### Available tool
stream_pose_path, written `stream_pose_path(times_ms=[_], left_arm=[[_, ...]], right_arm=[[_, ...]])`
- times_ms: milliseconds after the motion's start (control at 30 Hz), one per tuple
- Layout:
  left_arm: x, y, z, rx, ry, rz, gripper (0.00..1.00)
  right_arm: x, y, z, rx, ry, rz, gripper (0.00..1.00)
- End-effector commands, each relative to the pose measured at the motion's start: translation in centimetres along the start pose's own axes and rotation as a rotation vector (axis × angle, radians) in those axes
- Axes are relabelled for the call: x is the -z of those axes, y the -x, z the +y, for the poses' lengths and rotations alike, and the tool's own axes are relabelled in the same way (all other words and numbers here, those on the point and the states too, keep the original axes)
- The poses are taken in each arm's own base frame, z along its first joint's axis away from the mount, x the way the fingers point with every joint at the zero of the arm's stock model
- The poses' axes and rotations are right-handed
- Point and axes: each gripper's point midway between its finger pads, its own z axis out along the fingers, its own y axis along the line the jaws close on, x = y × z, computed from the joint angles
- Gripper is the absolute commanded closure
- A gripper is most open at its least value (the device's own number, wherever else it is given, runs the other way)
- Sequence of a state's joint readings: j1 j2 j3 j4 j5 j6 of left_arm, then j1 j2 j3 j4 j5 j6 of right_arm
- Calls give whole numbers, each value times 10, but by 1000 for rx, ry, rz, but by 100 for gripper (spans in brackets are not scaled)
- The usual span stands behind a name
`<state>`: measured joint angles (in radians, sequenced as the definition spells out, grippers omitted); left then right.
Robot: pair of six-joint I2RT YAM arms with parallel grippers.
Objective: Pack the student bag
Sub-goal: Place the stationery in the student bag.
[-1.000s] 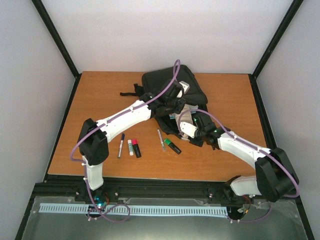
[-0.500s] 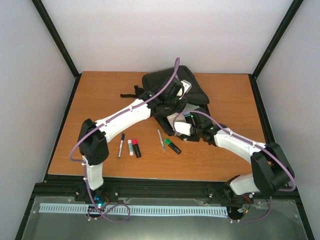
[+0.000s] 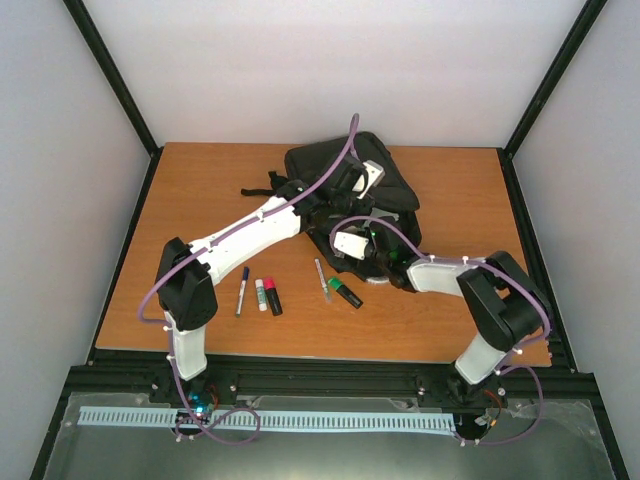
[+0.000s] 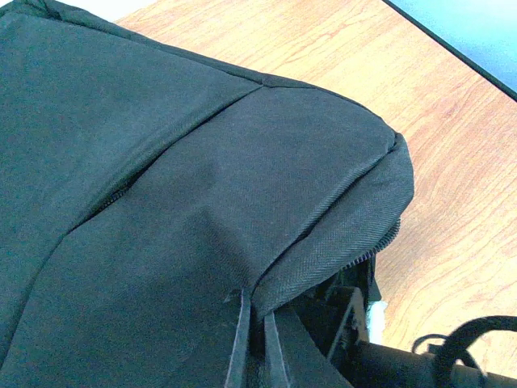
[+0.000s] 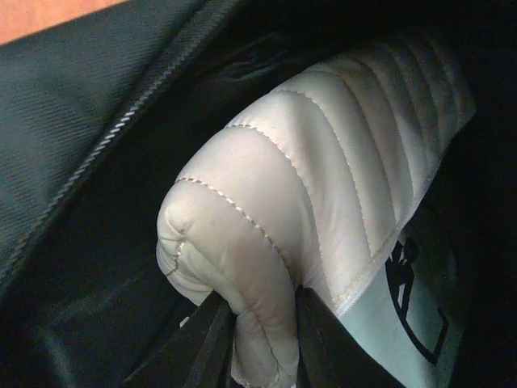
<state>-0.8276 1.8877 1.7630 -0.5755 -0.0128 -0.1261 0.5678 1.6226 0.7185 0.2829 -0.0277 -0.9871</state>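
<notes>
The black student bag [image 3: 345, 175] lies at the back middle of the table. My left gripper [image 3: 352, 192] is shut on a fold of its fabric flap [image 4: 323, 259] and holds the opening up. My right gripper [image 3: 352, 243] is shut on a cream-white quilted pouch [image 5: 323, 194] and holds it at the bag's open mouth. In the right wrist view the pouch sits inside the dark opening, with the bag's zip edge [image 5: 105, 145] to the left. The pouch shows white in the top view [image 3: 349, 243].
On the table in front of the bag lie a green marker [image 3: 346, 292], a thin pen [image 3: 321, 279], a pink-capped marker [image 3: 272, 297], a white glue stick [image 3: 260, 294] and a blue pen [image 3: 242, 290]. A black strap [image 3: 258, 188] trails left of the bag.
My right arm has swung left and forward, carrying the pouch into the bag's opening. My left gripper has kept its hold on the flap.
</notes>
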Motion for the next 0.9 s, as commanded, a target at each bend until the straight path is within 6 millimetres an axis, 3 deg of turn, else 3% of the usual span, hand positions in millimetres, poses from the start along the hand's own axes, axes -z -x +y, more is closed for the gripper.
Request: stream_pose_path(times_ms=[0,200,333,600,733,867], left_arm=[[37,54,-19,-22,-80,-163,99],[38,53,-20,-23,-83,-163,99],[37,51,-18,-34,-70,-159,99],[27,40,-7,-16,-55,-130,99],[18,31,-3,-7,-56,-104,99],[4,18,-2,-5,-59,-68,99]], right_arm=[[-10,21,-46,-53,-215,-82,80],[-24,18,-57,-121,-262,-66,64],[-16,19,-49,-122,-222,-73,54],[38,15,-15,-112,-63,-56,40],[60,-5,25,-130,122,17,38],[85,-27,29,-253,205,46,38]])
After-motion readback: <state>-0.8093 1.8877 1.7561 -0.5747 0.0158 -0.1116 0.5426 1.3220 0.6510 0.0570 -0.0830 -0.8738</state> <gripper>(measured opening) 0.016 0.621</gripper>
